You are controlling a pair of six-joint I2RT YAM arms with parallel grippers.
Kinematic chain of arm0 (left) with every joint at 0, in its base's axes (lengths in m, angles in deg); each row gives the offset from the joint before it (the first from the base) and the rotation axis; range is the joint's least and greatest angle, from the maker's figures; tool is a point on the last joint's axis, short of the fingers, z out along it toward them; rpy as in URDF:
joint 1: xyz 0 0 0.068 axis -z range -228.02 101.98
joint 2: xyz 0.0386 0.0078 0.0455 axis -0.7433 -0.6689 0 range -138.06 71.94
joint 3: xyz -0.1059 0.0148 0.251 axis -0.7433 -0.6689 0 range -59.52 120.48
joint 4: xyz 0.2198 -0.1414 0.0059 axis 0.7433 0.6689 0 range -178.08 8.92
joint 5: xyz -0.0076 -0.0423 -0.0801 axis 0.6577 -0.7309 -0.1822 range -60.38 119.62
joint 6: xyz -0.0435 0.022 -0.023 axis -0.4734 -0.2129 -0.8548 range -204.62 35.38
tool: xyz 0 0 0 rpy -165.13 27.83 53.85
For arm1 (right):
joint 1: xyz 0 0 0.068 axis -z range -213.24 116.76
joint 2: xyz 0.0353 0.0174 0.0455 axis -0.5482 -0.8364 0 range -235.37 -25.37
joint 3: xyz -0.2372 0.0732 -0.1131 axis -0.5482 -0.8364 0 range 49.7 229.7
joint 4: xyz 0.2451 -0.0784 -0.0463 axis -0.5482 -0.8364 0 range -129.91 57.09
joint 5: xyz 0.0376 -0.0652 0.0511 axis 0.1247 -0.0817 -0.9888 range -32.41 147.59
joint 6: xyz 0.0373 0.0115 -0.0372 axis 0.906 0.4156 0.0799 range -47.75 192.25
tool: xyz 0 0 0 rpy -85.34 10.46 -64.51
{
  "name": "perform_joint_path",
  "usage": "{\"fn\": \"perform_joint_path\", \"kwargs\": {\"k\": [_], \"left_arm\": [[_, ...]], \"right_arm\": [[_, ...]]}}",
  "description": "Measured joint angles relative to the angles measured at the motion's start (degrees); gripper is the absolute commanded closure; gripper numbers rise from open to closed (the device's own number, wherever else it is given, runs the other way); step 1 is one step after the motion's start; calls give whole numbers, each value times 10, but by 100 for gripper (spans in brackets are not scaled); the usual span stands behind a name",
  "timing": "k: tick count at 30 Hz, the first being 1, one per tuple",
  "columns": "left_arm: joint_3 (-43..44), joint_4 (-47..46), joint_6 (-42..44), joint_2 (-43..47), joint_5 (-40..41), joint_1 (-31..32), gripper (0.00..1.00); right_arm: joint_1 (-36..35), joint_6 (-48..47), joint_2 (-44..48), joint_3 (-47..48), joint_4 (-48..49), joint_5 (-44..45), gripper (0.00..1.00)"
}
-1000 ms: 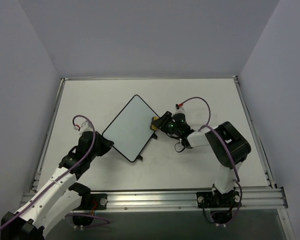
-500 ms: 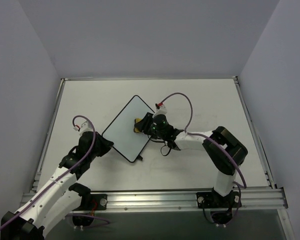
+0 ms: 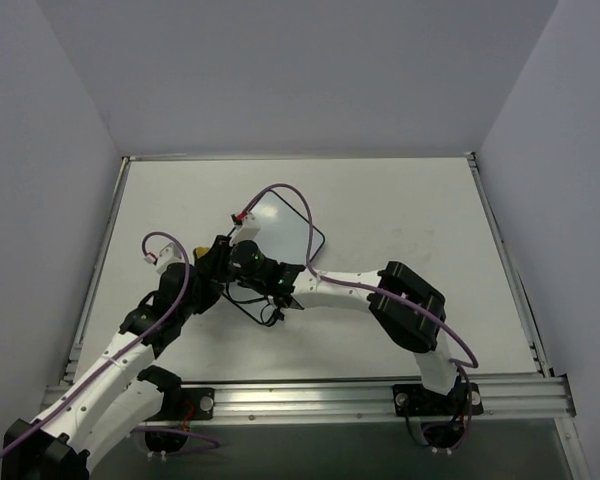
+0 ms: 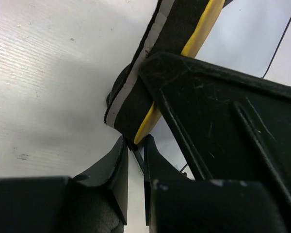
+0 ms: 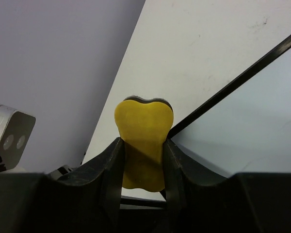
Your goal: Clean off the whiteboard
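The whiteboard (image 3: 285, 232) is tilted, its left corner held up off the desk (image 3: 410, 215) by the left hand, left of centre and turned like a diamond. The part not covered by the right arm looks free of marks. As I judge it, the main risk sits at the board's left corner, where both hands crowd together. A stroke pushed further that way could carry the yellow eraser (image 5: 143, 131) over the frame onto the desk, or knock the right hand (image 5: 143, 167) into the left hand (image 4: 135, 154). Pressure there might also twist the board out of so thin a pinch. The right hand is partly closed, clamping the eraser by its sides right at the frame; whether the eraser presses on the board I cannot tell. The left hand is almost fully closed, nipping the board's black edge
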Motion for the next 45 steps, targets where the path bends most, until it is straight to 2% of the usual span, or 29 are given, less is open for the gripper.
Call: {"fn": "perform_joint_path", "kwargs": {"k": [9, 22, 27, 29, 30, 33, 37, 40, 45], "left_arm": [[0, -3, 1, -2, 8, 3, 98], [2, -5, 2, 0, 4, 11, 98], [3, 1, 7, 11, -1, 15, 98], [1, 4, 9, 24, -4, 16, 91], [-1, 5, 10, 30, -5, 16, 84], [-4, 11, 13, 47, -7, 17, 75], [-8, 43, 27, 65, -9, 19, 51], [-9, 74, 36, 77, -10, 19, 39], [-12, 127, 42, 98, -10, 19, 33]], "right_arm": [[12, 20, 35, -74, 19, 11, 100], [142, 26, 100, -200, 23, 26, 100], [170, 26, 115, -244, 27, 40, 100], [172, 26, 120, -257, 30, 41, 100], [172, 26, 122, -261, 33, 41, 100], [171, 26, 124, -265, 37, 41, 100], [171, 26, 127, -270, 36, 41, 100], [171, 26, 129, -274, 34, 43, 100], [168, 26, 130, -275, 33, 47, 100]]}}
